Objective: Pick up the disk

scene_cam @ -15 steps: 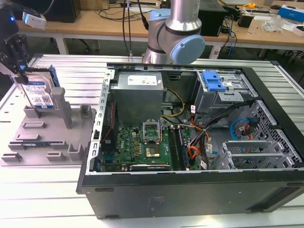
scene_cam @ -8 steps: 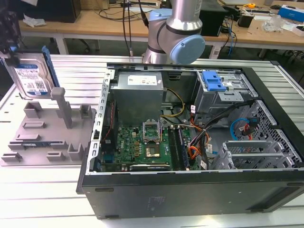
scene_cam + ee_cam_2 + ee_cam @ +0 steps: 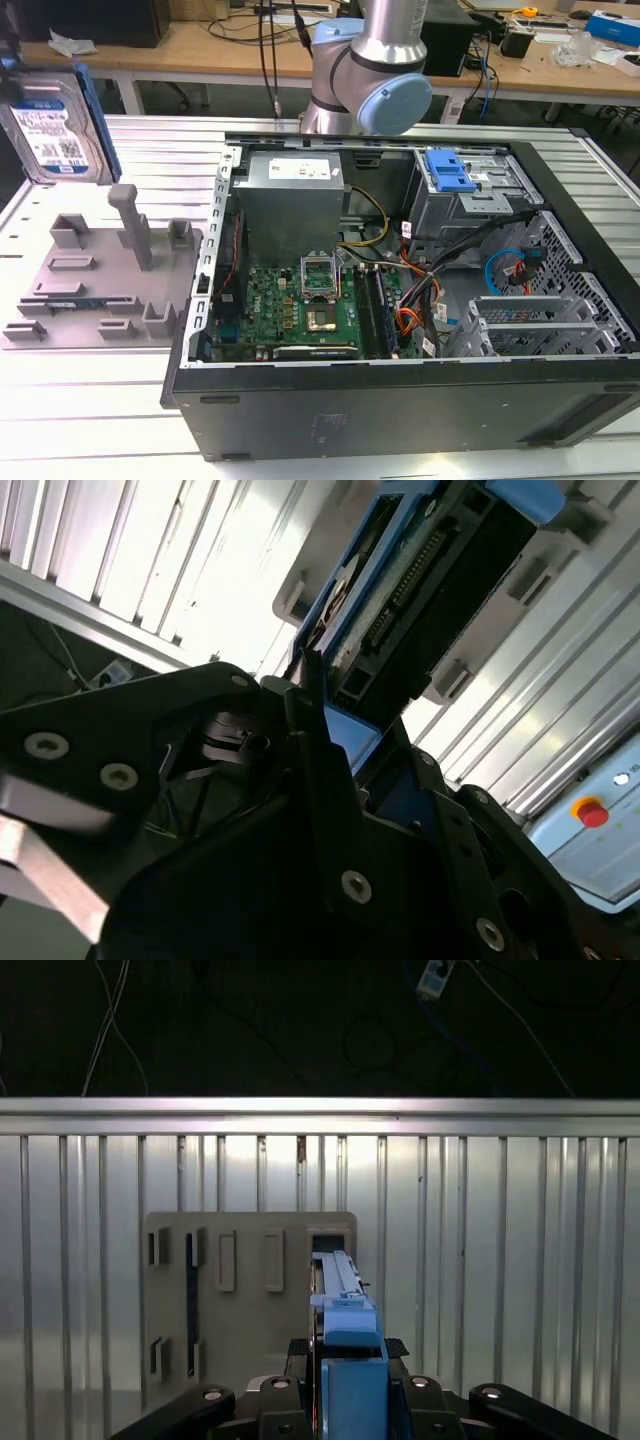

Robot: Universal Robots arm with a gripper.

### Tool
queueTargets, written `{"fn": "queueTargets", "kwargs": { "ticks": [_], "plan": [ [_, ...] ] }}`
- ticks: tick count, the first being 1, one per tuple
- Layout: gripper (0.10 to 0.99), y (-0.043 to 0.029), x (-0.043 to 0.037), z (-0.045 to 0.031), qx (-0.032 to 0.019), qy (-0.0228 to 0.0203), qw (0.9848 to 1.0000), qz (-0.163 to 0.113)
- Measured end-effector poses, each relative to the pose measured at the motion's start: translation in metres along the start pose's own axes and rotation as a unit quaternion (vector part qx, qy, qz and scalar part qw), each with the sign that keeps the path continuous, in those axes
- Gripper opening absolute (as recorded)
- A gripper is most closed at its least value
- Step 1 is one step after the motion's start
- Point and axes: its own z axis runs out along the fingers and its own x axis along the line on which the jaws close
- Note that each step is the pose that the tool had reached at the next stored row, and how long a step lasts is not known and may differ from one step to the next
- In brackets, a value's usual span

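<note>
The disk (image 3: pixel 52 132), a silver-grey hard drive with a blue-and-white label and blue side rails, hangs upright in the air at the exterior view's far left, above the grey fixture (image 3: pixel 100 285). In the first wrist view the disk (image 3: pixel 340 1290) shows edge-on, and my gripper (image 3: pixel 346 1352) is shut on its end, a black finger on either side. The fixture (image 3: pixel 240 1290) lies below it, apart from it. In the second wrist view the disk (image 3: pixel 420 570) sticks out beyond the black fingers (image 3: pixel 310 730).
An open computer case (image 3: pixel 560 400) with a motherboard, cables and a blue plastic bracket (image 3: pixel 448 170) fills the exterior view's middle and right. The arm (image 3: pixel 370 70) rises behind it. A ribbed metal table (image 3: pixel 90 400) carries everything. Workbenches stand at the back.
</note>
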Motion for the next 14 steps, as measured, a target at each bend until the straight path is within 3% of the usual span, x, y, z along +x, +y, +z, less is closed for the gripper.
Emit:
{"fn": "queueTargets", "kwargs": {
  "ticks": [3,9,12,14],
  "plan": [
    [0.365,-0.0003,0.0006,-0.0217,0.0,0.0,1.0,0.0],
    [0.365,-0.0006,0.0013,-0.0525,0.0001,-0.0001,1.0,0.0],
    [0.365,-0.0009,0.0018,-0.0716,0.0,-0.0002,1.0,0.0],
    [0.365,-0.0009,0.0018,-0.0734,0.0,-0.0002,1.0,0.0]
  ]
}}
